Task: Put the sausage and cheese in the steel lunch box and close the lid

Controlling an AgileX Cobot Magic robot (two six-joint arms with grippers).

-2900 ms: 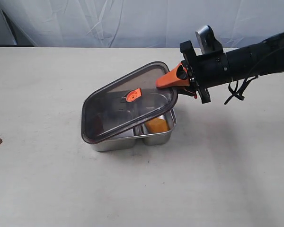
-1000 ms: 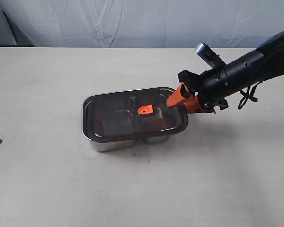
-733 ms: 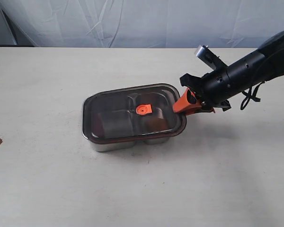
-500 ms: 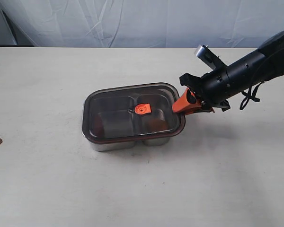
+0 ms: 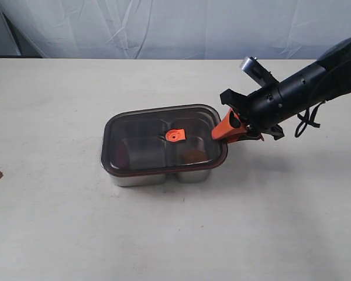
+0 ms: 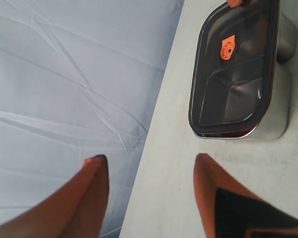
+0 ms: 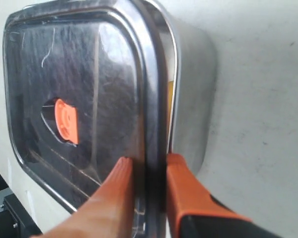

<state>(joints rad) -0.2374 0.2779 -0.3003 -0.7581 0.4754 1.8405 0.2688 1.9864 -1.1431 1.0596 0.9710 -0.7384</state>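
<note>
Lowered since before, lid (image 5: pixel 164 139) sits slightly tilted on box (image 5: pixel 141 178); my right tool (image 7: pixel 149 161) pinches its rim, my left tool (image 6: pixel 150 158) hangs spread.

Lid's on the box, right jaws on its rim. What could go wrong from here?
1. The right gripper has its jaws clamped on the rim of the lid. Retreating before opening fully could drag the lid askew or slide the steel lunch box.
2. The lid overhangs the box at the gripper's end, so it may only rest there, unseated; it probably needs a press down.
</note>
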